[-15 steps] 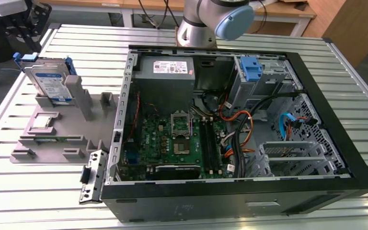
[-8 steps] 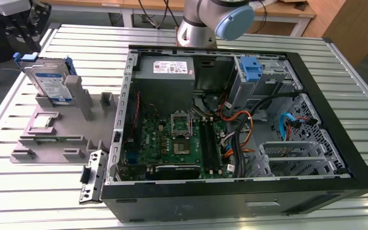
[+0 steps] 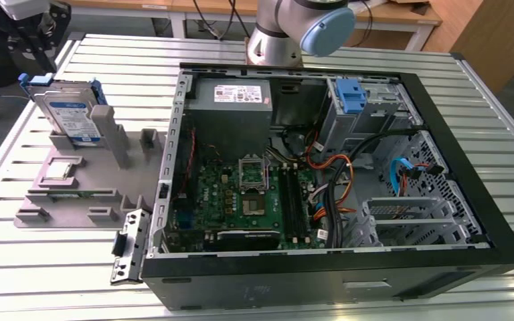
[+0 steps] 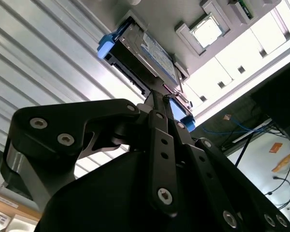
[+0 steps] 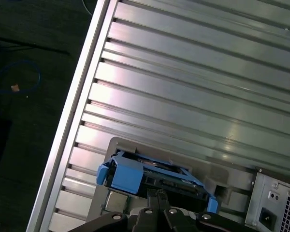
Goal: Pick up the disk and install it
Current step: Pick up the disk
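Hovering the gripper (image 5: 158, 194) just over the upright disk (image 3: 67, 115) for pickup, grip state unclear, needing square purchase on its blue carrier (image 5: 128, 174).

The exterior view is evenly lit; a soft sheen is cast on the slatted silver metal table (image 3: 51, 267) at seven o'clock; the open black computer case (image 3: 328, 264) is shadowed inside; in the second wrist view that table is blown out white, the black jointed gripper (image 4: 158, 96) underexposed.
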Motion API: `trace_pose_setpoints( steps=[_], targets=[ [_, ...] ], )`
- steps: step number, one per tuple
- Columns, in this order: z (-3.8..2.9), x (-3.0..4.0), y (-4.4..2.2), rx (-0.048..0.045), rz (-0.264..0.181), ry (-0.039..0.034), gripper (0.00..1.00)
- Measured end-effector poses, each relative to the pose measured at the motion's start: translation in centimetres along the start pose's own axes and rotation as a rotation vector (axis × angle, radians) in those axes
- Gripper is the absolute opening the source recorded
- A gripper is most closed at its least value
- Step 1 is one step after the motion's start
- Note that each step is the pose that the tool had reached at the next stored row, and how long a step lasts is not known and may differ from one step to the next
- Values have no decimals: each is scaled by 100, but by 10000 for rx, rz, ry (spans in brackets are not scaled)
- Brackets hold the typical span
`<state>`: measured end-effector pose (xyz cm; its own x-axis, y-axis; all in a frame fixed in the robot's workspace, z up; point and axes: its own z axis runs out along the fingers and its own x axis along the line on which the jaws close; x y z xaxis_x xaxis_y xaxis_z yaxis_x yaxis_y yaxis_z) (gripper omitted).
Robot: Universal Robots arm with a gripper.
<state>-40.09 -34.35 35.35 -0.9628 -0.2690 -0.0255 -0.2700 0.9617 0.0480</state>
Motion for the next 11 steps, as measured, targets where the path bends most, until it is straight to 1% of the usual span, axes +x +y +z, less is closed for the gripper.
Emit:
trace_pose_setpoints(
  steps=[3, 11],
  targets=[
    [0, 0, 0, -6, -225, 11, 10],
    [0, 0, 0, -7, -233, 12, 10]
  ],
)
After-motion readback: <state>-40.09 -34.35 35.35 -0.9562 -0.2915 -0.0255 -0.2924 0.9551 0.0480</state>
